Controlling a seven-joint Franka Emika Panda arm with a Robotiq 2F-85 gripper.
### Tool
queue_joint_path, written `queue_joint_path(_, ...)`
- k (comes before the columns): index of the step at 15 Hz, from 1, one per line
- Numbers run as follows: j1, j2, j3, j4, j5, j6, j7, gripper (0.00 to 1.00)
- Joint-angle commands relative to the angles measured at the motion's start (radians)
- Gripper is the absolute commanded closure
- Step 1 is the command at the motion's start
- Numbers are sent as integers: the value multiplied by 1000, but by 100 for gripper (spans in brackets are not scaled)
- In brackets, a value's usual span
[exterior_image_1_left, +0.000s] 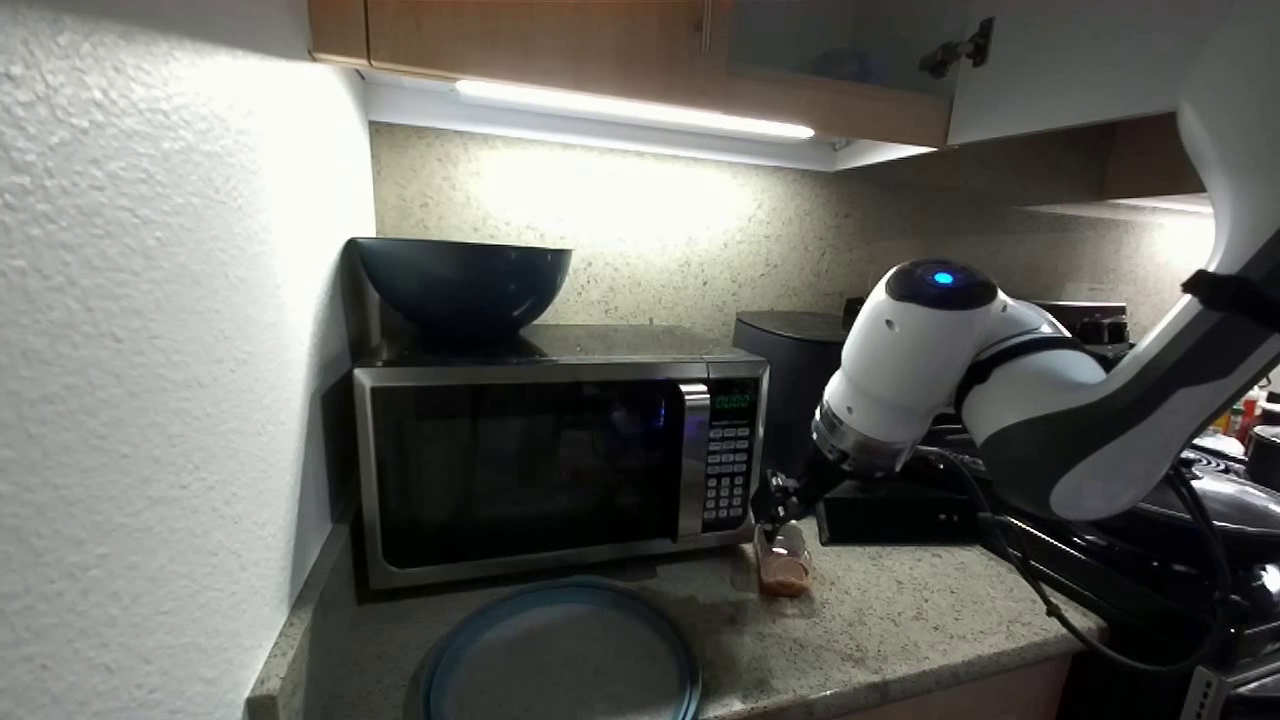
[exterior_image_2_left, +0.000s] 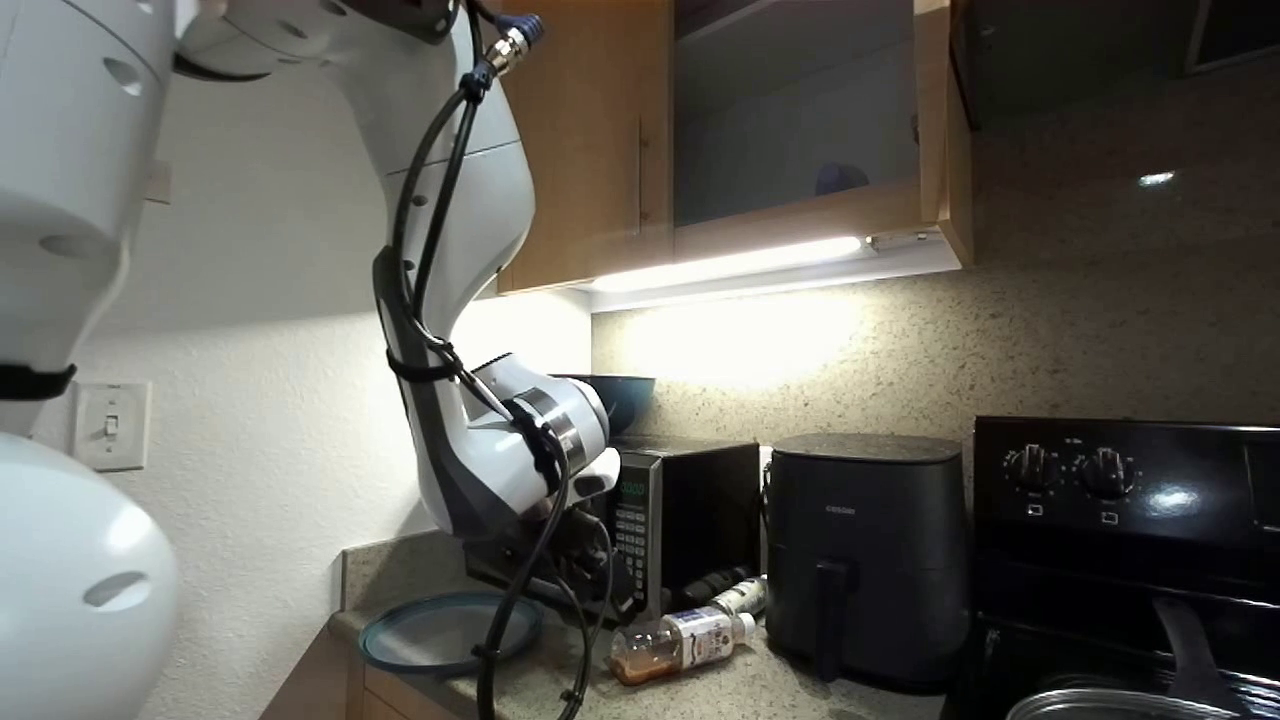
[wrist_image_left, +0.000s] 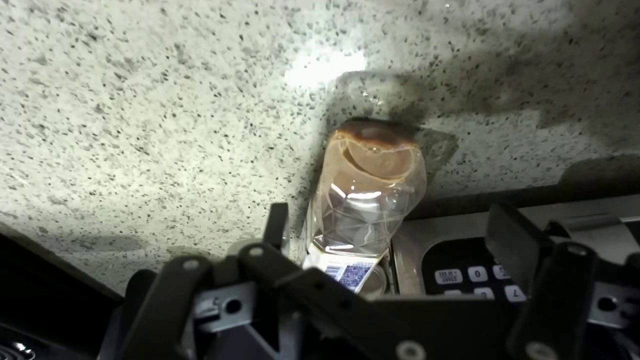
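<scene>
The counter (wrist_image_left: 150, 125) under the lying bottle (wrist_image_left: 362, 210) spread widely, but the edge of the microwave (exterior_image_1_left: 530, 470) stood close. The gripper (wrist_image_left: 390, 222) had its jaws apart; in the wrist view, the bottle showed between them.

Wrist view: gripper (wrist_image_left: 392, 227) hid capped end of plastic bottle (wrist_image_left: 367, 210). Its label (exterior_image_2_left: 703, 637) was too blurred to read. Exterior view's bottom edge cropped blue-rimmed tray (exterior_image_1_left: 560, 660).

Wrist view close above countertop (wrist_image_left: 165, 135)
</scene>
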Motion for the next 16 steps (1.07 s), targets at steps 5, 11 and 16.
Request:
queue_joint_path(5,-5,59,-8,48,2,37,15,0)
queue_joint_path(11,-17,137,-30,111,29,43,15,0)
queue_joint_path(16,-30,203,-24,150,77,64,-5,0)
